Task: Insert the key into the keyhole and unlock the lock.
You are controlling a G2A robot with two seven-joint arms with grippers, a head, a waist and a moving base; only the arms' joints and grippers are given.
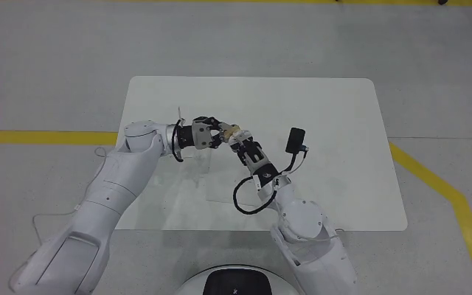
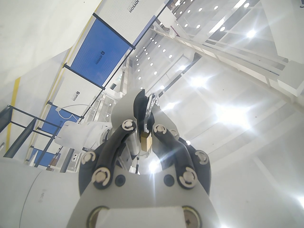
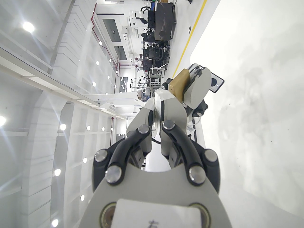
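My left gripper (image 2: 149, 110) has its jaws closed on the small brass padlock (image 3: 179, 84) and holds it in the air over the white rounded-corner table (image 1: 354, 110), a little toward the left edge from the middle. My right gripper (image 3: 158, 98) meets it there, jaws pinched tight on the thin silver metal key (image 3: 156, 115), whose tip points at the padlock's body; whether it sits in the keyhole I cannot tell. The blue and white wall panels (image 2: 102, 55) behind carry dark print.
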